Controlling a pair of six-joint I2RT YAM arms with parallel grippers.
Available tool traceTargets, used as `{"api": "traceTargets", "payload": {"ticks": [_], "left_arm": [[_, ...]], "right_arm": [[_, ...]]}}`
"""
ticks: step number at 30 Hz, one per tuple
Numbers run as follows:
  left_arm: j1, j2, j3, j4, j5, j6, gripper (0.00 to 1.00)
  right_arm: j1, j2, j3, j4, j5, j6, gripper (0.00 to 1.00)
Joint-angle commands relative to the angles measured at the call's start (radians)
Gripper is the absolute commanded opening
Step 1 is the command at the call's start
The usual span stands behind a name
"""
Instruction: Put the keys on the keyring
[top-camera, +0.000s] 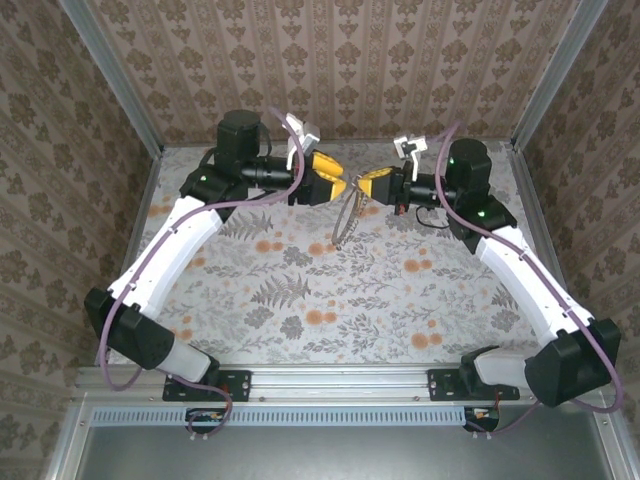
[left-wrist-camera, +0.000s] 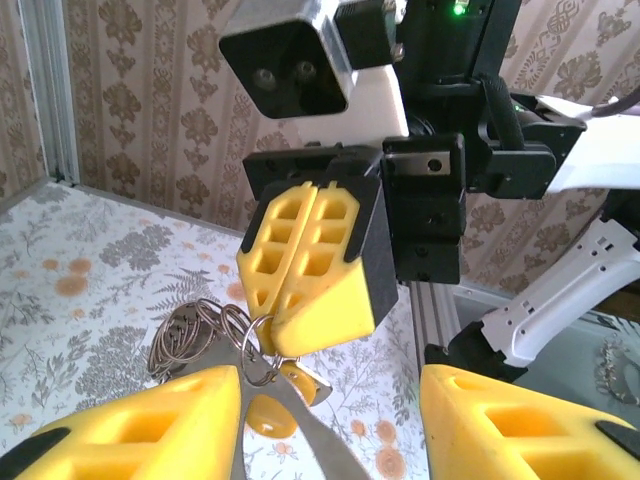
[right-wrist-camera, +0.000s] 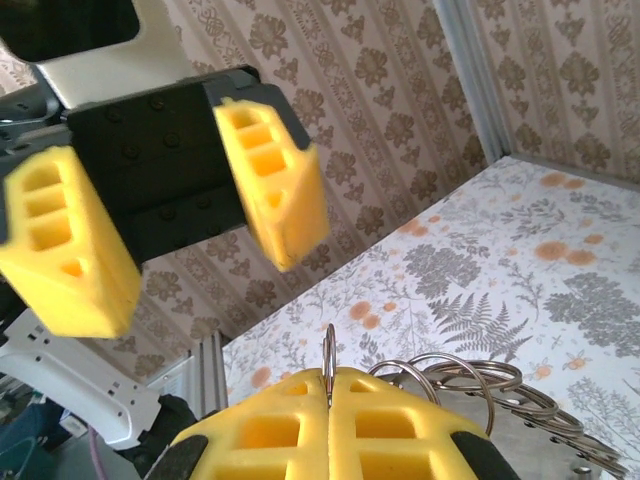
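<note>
Yellow ribbed fingers (left-wrist-camera: 120, 435) of the left gripper (left-wrist-camera: 330, 430) sit in the lower corners of the left wrist frame, well apart, clamping nothing. Between them hangs the tiny key with an orange-yellow head (left-wrist-camera: 268, 415). At centre the right gripper (left-wrist-camera: 280, 338), pinched tight on the chain of thin silvery metal rings (left-wrist-camera: 190, 335), blocks the brown patterned wall (left-wrist-camera: 150, 130); rings dangle above the flowered table (left-wrist-camera: 70, 270).

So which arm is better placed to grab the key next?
Left, probably. Its open fingers sit either side of the key, which dangles under the right fingers, shut on the keyring.
</note>
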Motion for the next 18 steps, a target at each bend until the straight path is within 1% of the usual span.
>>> {"api": "traceTargets", "payload": {"ticks": [1,8,18], "left_arm": [[0.031,0.019,0.046,-0.049,0.094,0.058,0.5],[0.047,0.066,0.088,-0.071,0.148,0.07,0.48],[0.028,0.11,0.102,-0.049,0.185,0.049,0.43]], "right_arm": [[-0.007,0.018,0.07,0.004,-0.097,-0.024,0.0],[-0.006,0.037,0.069,0.011,-0.114,-0.017,0.0],[-0.005,0.047,0.067,0.021,-0.127,-0.007,0.0]]}}
